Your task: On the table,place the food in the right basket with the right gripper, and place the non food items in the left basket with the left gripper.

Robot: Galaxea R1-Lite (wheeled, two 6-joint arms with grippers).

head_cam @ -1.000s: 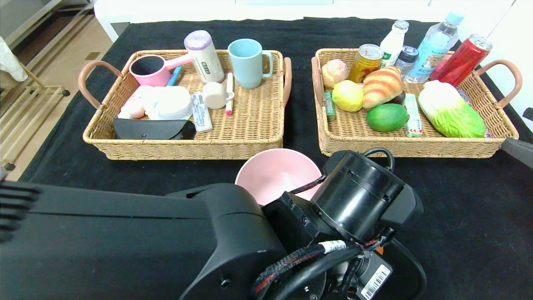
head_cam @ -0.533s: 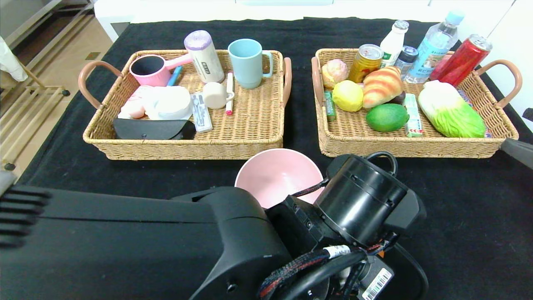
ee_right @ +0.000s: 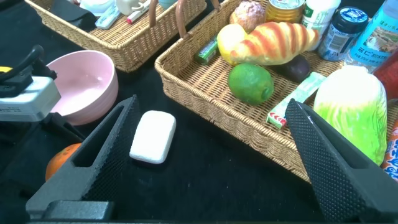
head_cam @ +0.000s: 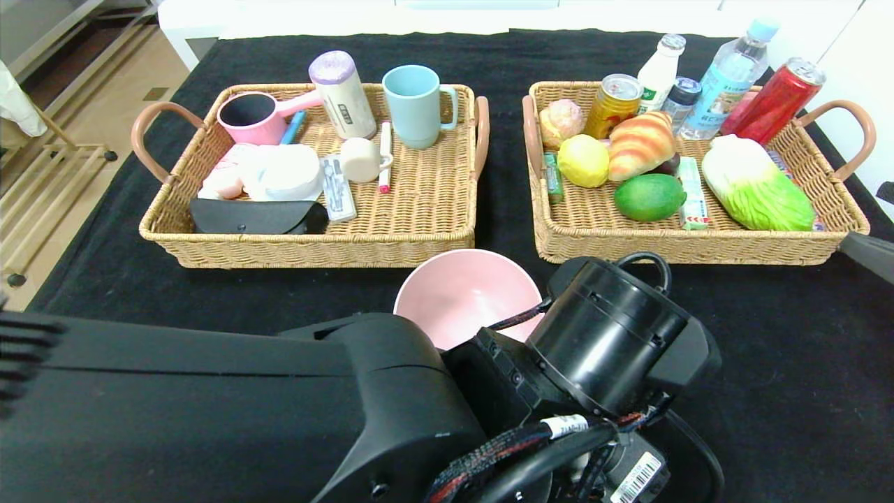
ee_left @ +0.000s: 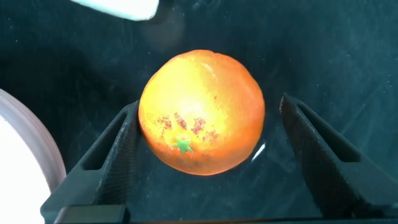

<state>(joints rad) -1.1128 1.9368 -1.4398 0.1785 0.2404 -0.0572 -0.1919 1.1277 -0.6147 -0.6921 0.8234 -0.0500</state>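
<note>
The left gripper [ee_left: 205, 155] had spread its fingers [ee_left: 109, 158] wide around the orange [ee_left: 200, 112], a clear gap on one side and the other finger close against the peel; over the last second the jaws had been parting and the wrist had crept slightly toward the right basket [head_cam: 698, 241]. That looked like a release: the orange sat on the black table [head_cam: 803, 349], not lifted, which suits the rule that food belongs to the other arm. The right gripper [ee_right: 205, 155] hung spread and empty, off at the table's right edge, looking over the white bar [ee_right: 153, 136], the pink bowl [ee_right: 84, 84] and the orange beside them. The bowl stood just in front of the gap between the two baskets, the left basket [head_cam: 314, 248] already crowded with cups and cases. The right basket held the croissant [head_cam: 641, 143], the yellow fruit [head_cam: 583, 161], the green fruit [head_cam: 649, 197], a cabbage and drinks. The left arm itself blocked the path to the orange, so it would probably need to clear off first.
</note>
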